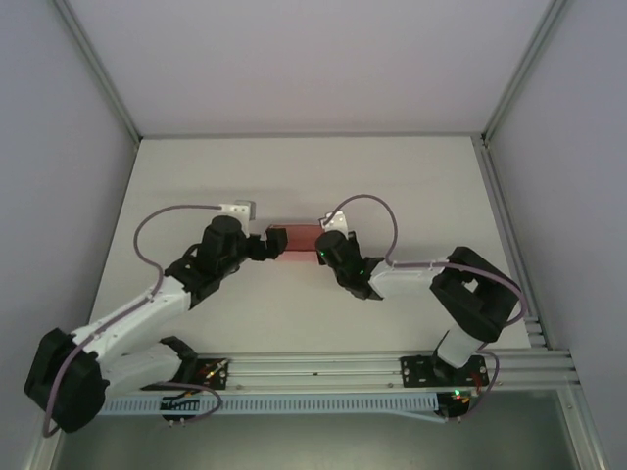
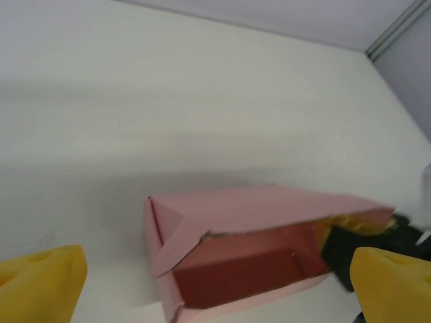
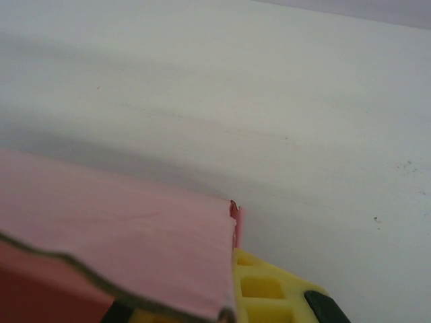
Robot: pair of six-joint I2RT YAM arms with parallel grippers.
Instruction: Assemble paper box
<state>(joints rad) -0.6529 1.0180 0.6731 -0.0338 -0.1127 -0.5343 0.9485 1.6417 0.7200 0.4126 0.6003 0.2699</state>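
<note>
Pink box (image 2: 249,212) sits mid-table between the two claws, half folded, top flap sagging over the open inside. Left claw (image 1: 266,243) is spread wide just off its left end. Right claw (image 1: 323,249) has a finger (image 3: 266,289) tucked under the flap at the right end, can't tell if it's actually pinching. Thin card, probably light and creases easily, so I'd grab a folded wall or corner, not the floppy flap.
</note>
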